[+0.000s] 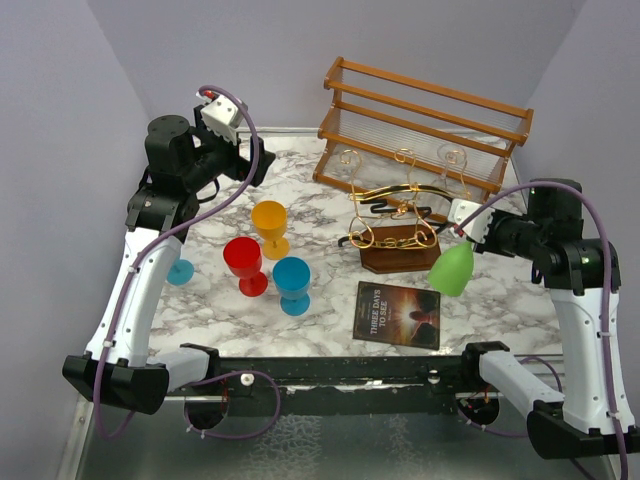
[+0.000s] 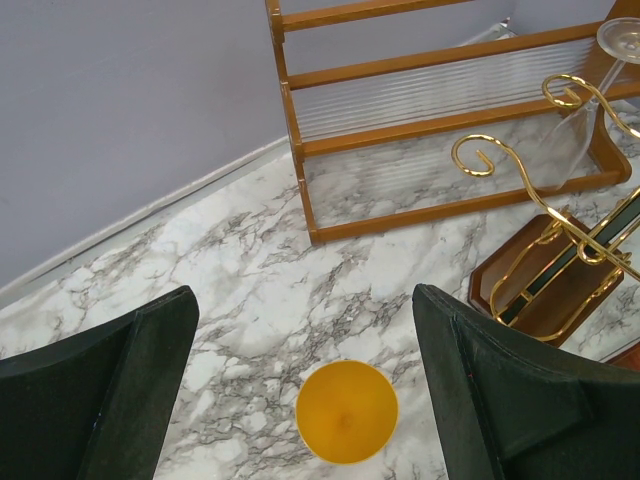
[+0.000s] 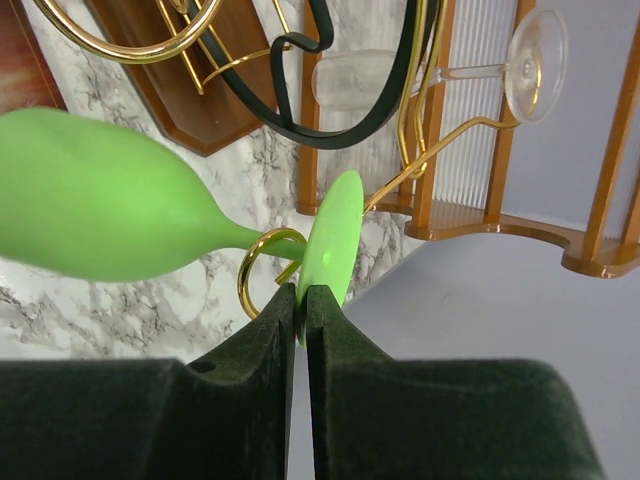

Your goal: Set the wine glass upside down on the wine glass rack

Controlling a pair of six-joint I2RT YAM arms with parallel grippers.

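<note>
1. The green wine glass (image 1: 452, 270) is gripped at the rim of its foot by the right claw (image 3: 302, 300), which is closed almost fully; the bowl hangs tilted, mouth downward, above the worktop (image 1: 500, 300).
2. The glass is held just beside the right end of the wine glass rack (image 1: 400, 235); whether stem and gold loop touch cannot be told.
3. The left claw (image 2: 305, 300) is spread wide, empty, above the yellow glass (image 2: 346, 410), well apart from the rack.
4. Bare marble is seen between the rack's base and the worktop's right edge; a book (image 1: 398, 314) lies near the front edge.
</note>
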